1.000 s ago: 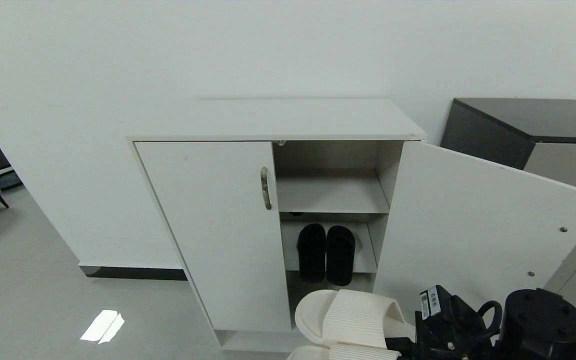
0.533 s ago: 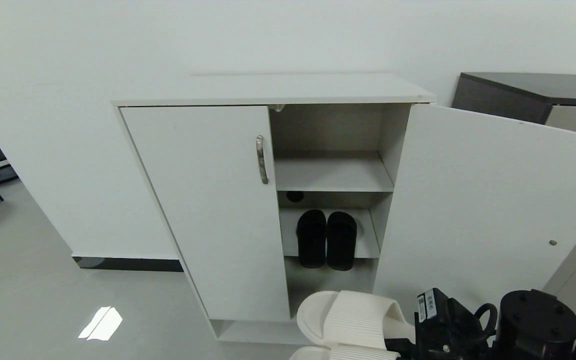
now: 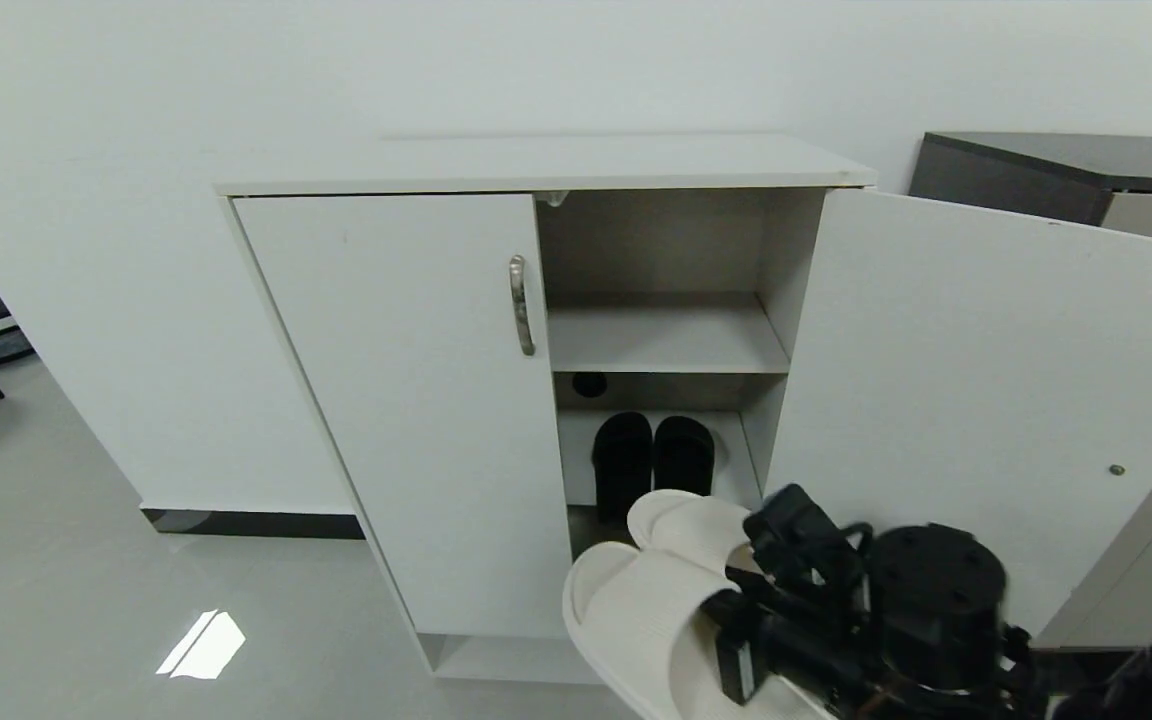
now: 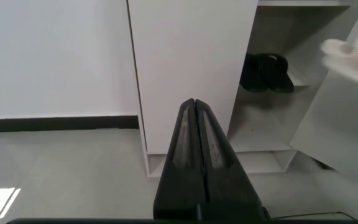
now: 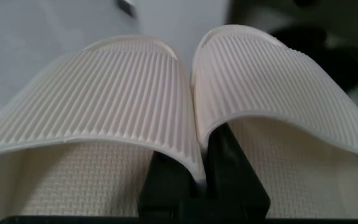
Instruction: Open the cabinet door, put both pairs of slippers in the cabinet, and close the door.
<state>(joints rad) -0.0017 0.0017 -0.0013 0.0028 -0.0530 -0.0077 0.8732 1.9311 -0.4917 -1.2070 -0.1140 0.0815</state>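
White slippers (image 3: 636, 600), clamped in the right pincer (image 5: 197, 177), hide part of the black slippers (image 3: 652, 445); left pincer (image 4: 195, 112) closed

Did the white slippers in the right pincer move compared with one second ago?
Yes. The white slippers, shut in the right pincer, have come up toward the cabinet: they now overlap the black slippers inside, where a gap showed before.

The cabinet (image 3: 556, 160) looks like smooth matt white board, its handle (image 3: 521, 305) brushed metal. The white slippers (image 3: 636, 610) seem soft foam or rubber, with finely ribbed straps and pebbled insoles. The black slippers (image 3: 651, 455) are matt. The floor (image 3: 56, 580) is smooth, grey and glossy, the wall (image 3: 136, 100) matt white.
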